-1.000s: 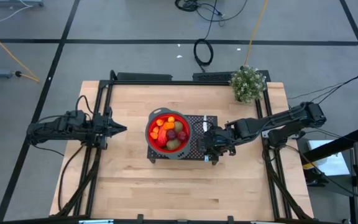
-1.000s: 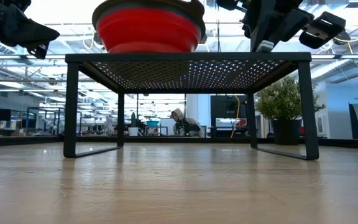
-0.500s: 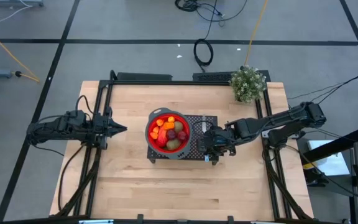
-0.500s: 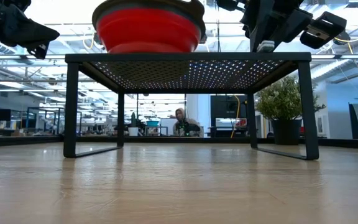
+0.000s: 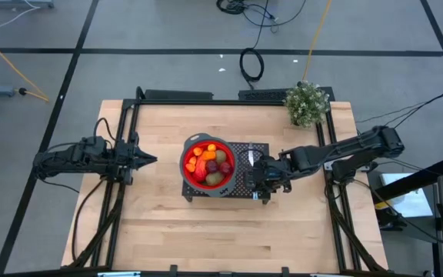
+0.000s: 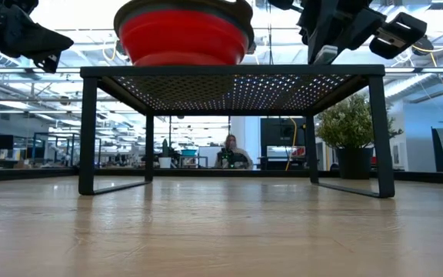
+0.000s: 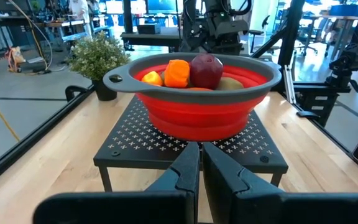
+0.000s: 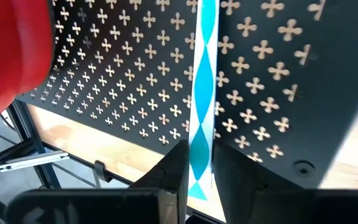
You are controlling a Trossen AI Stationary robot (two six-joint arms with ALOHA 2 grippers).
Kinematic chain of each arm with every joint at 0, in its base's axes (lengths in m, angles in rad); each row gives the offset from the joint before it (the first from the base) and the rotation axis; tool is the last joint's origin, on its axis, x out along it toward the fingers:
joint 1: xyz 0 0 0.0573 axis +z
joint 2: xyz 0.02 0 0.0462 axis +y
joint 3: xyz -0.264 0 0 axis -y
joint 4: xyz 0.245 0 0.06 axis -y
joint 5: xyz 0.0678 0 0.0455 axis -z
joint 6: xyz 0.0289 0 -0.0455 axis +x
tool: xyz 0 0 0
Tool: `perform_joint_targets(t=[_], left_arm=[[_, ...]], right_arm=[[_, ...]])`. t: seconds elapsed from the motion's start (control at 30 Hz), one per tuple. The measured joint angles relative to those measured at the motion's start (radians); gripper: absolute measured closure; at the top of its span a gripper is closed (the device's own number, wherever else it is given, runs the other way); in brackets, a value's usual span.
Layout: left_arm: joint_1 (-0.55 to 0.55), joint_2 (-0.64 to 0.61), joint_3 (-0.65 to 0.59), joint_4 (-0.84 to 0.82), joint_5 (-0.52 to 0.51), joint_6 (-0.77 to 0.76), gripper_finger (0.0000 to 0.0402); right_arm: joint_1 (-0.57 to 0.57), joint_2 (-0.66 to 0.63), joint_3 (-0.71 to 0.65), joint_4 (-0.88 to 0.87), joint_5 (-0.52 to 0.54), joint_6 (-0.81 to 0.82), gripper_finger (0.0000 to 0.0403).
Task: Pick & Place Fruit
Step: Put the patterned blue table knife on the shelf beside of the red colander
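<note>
The fruit fills the red bowl, at 9 o'clock from the right claw, which grips a blue-patterned utensil.

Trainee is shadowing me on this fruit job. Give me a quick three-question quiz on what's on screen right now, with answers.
1. True or false: the red bowl stands directly on the wooden table.
2. Which is over the black perforated stand? A: left end effector. B: right end effector. C: both.
3. Short answer: where is the fruit now?

Key
1. False: the bowl is on the stand.
2. B. The left end effector waits at the table's left side, shut and apart from the stand.
3. In the red bowl.
</note>
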Motion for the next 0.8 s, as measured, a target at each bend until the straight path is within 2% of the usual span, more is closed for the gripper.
perform_joint_targets(t=[0.8], left_arm=[[0.0,0.0,0.0,0.0,0.0,0.0,0.0382]], right_arm=[[0.002,-0.005,0.0,-0.001,0.02,-0.003,0.0342]])
